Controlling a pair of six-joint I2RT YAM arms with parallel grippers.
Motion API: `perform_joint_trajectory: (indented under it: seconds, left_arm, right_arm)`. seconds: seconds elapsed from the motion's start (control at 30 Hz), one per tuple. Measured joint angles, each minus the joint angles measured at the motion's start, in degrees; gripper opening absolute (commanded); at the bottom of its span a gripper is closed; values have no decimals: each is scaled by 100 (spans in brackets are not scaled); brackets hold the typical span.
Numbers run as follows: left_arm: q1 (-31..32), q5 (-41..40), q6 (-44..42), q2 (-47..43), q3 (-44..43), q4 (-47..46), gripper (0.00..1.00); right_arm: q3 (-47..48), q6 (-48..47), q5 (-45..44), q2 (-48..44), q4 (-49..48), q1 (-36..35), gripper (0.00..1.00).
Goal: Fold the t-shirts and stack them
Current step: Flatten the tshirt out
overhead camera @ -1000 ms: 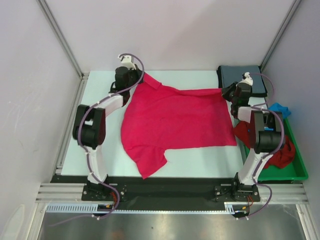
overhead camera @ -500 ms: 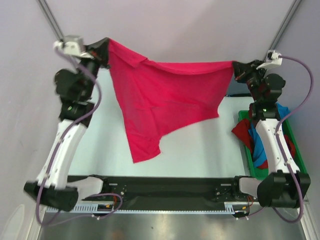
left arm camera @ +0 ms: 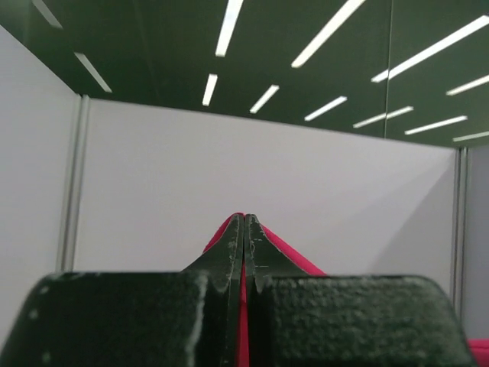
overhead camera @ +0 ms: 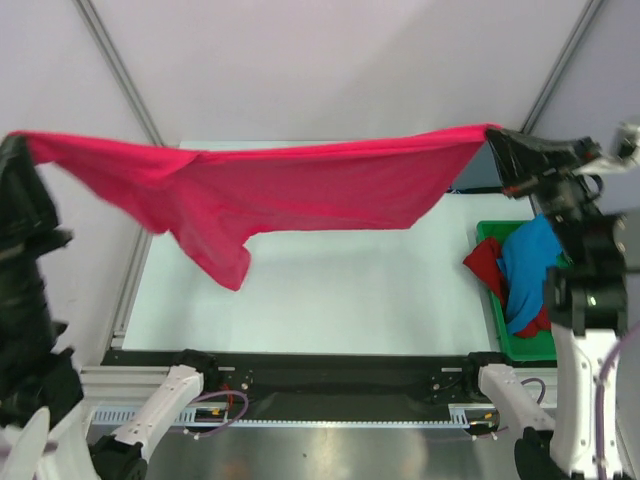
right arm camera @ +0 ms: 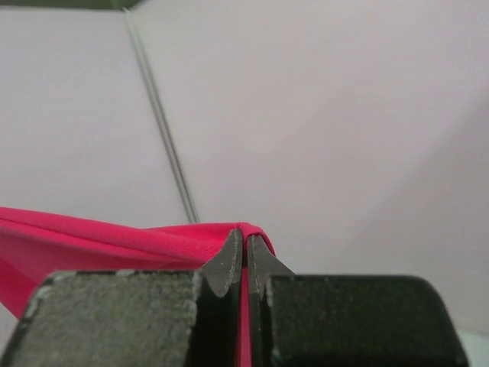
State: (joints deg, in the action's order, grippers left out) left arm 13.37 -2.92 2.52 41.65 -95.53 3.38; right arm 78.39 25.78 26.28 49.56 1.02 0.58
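A bright pink-red t-shirt point(overhead camera: 300, 190) hangs stretched in the air above the table, held by its two upper corners. My left gripper point(overhead camera: 22, 142) is shut on the left corner, high at the far left. My right gripper point(overhead camera: 497, 140) is shut on the right corner. One sleeve point(overhead camera: 225, 262) droops below the left part. In the left wrist view the closed left gripper point(left arm camera: 244, 219) pinches pink cloth point(left arm camera: 294, 258). The right wrist view shows the right gripper point(right arm camera: 244, 235) clamped on a pink fold point(right arm camera: 92, 245). A bright blue t-shirt point(overhead camera: 530, 265) and a darker red t-shirt point(overhead camera: 485, 262) lie in the tray.
A green plastic tray point(overhead camera: 530, 350) stands at the table's right edge. The white tabletop point(overhead camera: 350, 290) lies under the hanging shirt. Metal frame posts point(overhead camera: 120, 70) and pale walls close in the back and sides.
Both arms have raised the pink-red t-shirt off the table and moved apart, so it now hangs stretched high. The blue shirt in the tray shows more now.
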Motion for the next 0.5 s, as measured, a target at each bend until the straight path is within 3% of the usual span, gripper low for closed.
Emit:
perform_joint_trajectory:
  seconds: [0.27, 0.5]
  left_arm:
    - [0, -328, -72, -232, -105, 17, 0]
    - [0, -509, -109, 1394, 1108, -715, 0]
  right_arm:
    - [-76, 186, 203, -627, -310, -9, 0]
    - [-1556, 317, -192, 640, -815, -13, 0]
